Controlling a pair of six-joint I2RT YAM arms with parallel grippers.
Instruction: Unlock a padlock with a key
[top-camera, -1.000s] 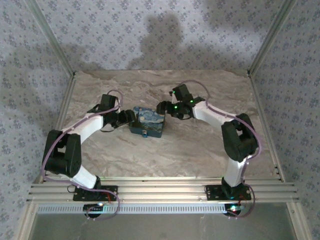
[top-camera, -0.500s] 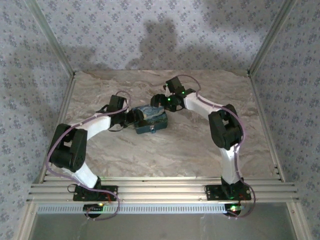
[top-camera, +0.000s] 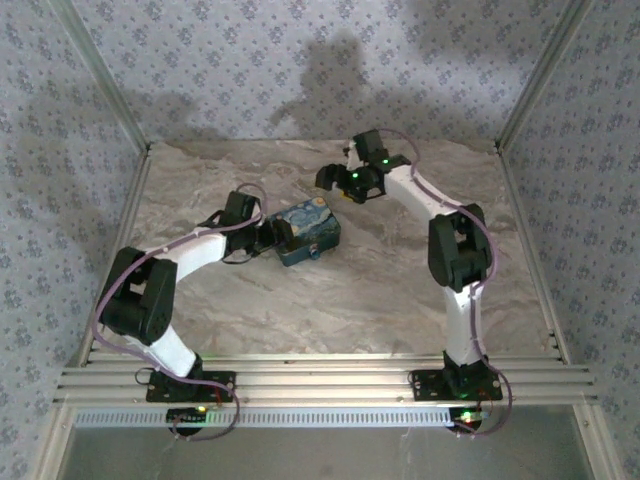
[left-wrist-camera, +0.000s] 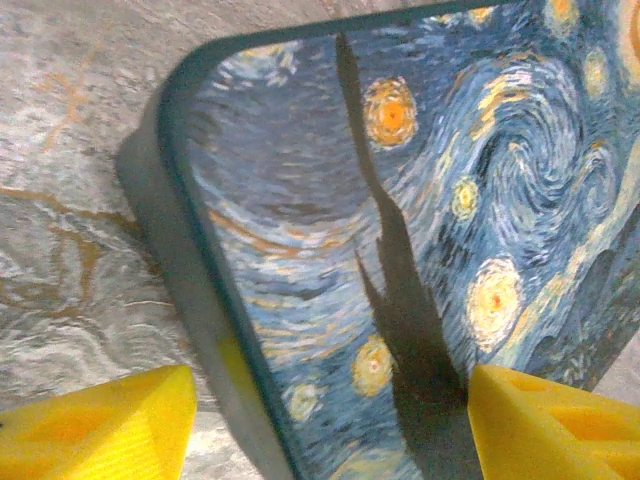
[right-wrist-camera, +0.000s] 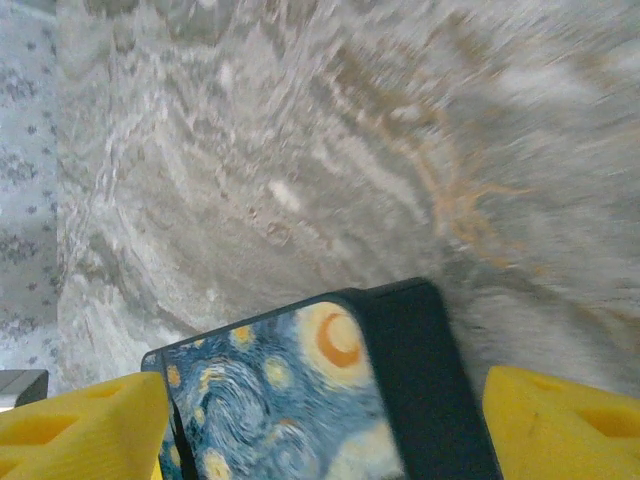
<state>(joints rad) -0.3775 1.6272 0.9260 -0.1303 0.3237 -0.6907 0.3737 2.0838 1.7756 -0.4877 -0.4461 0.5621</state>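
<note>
Starry-Night box (top-camera: 308, 232) lay mid-table, long axis roughly left-right; left gripper (top-camera: 278, 236) spread open at its left end, nearer; right gripper (top-camera: 333, 181) open, behind, apart; padlock too small to tell.

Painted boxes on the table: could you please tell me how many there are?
1. The painted box lies on the table, at the left end effector. More may be hidden, though that seems unlikely.

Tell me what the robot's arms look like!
The left arm and right arm have white links between chunky black joints, with thin purple cables looping alongside. Fingers are bright yellow blocks. Green lights glow near the right wrist.
</note>
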